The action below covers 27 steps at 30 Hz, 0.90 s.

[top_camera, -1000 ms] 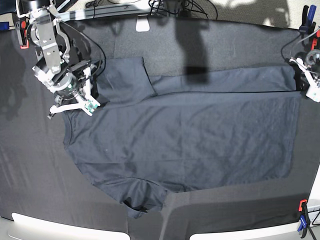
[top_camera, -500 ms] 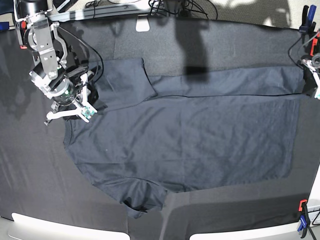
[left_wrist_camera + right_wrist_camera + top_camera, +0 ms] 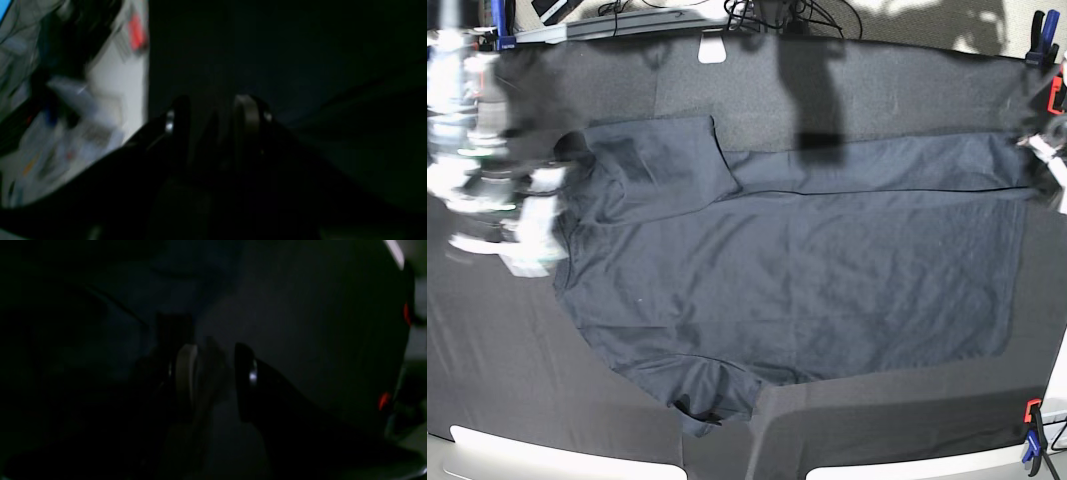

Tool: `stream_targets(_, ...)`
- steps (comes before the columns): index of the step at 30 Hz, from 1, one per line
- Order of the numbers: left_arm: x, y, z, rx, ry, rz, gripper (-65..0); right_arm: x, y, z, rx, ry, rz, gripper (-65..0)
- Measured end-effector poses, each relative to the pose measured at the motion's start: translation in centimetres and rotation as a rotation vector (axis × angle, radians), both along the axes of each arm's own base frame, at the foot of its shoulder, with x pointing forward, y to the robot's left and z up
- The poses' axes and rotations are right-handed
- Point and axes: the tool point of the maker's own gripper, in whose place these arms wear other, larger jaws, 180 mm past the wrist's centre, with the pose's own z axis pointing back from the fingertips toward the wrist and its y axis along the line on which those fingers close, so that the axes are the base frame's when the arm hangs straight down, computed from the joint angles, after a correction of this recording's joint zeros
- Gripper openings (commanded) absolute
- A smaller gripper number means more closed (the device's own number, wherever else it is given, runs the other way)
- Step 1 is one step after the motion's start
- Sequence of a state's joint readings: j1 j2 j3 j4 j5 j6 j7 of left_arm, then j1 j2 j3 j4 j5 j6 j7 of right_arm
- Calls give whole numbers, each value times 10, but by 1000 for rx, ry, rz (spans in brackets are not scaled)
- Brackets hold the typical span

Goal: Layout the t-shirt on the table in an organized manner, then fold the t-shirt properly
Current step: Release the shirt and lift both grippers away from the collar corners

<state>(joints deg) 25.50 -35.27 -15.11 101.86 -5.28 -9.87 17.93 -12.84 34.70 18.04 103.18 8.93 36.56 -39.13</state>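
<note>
At the desk's (image 3: 487,350) left edge, the right tool (image 3: 522,235) is a motion-blurred smear just beside the t-shirt's (image 3: 807,290) collar end; its wrist view shows the fingers (image 3: 185,373) apart with nothing between them. The slate-blue t-shirt lies spread across the middle of the desk, far side folded inward, one sleeve toward the near edge. At the right edge the left tool (image 3: 1052,150) sits partly out of frame, fingers (image 3: 247,116) parted and empty.

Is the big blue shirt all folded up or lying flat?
Mostly flat: the t-shirt lies spread across the table, with only its far edge folded over.
</note>
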Motion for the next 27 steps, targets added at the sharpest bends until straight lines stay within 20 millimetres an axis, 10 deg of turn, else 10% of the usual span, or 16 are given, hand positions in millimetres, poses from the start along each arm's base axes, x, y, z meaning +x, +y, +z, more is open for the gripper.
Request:
stream_targets(10,-21,-150,1,-333,39,-314,-450,-63,-80,14,-1,11,-224,-464)
stream_targets(17,-61,-268,-27,-319,155,-625,-491,-73,-66,3,83,31,-217,-464)
stream_targets(23,-71,-331,-26,-252,146,-731,-491,-77,-56,-6,135,32,-234,-463)
stream_targets(27,-74,-362,-14,-294,115,-763,-491,-86,-15,-23,363,121,-232,-463)
